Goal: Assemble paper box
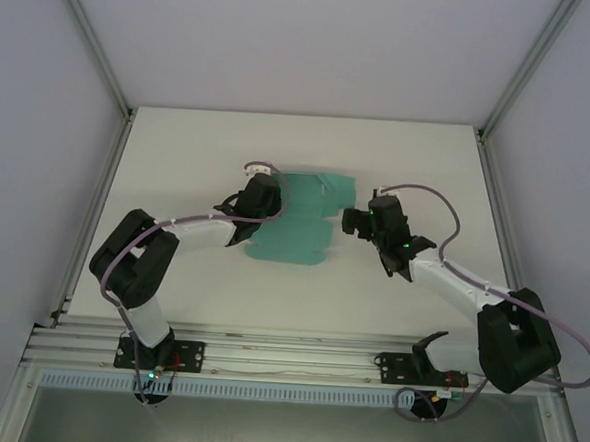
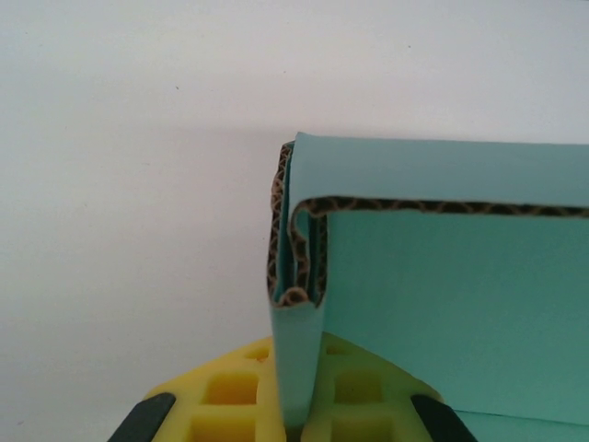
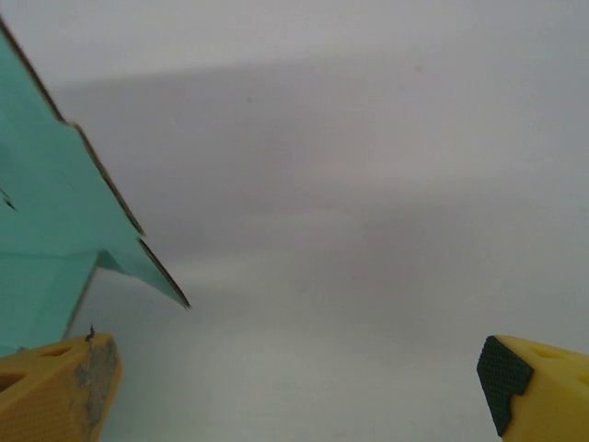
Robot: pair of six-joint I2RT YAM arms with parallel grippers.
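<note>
The paper box (image 1: 300, 221) is a teal-green creased card sheet lying mid-table, one side panel folded up. My left gripper (image 1: 261, 201) sits at its left edge and is shut on that doubled-over wall of the paper box (image 2: 299, 368); the brown corrugated edge shows between the layers just above my yellow fingers (image 2: 230, 391). My right gripper (image 1: 353, 222) hovers at the sheet's right edge, open wide, with only bare table between its yellow fingertips (image 3: 64, 391). A pointed flap of the paper box (image 3: 55, 230) lies just left of the right gripper (image 3: 299, 391).
The white table (image 1: 179, 154) is walled by pale panels on three sides. An aluminium rail (image 1: 287, 356) carrying both arm bases runs along the near edge. Cables loop over each arm.
</note>
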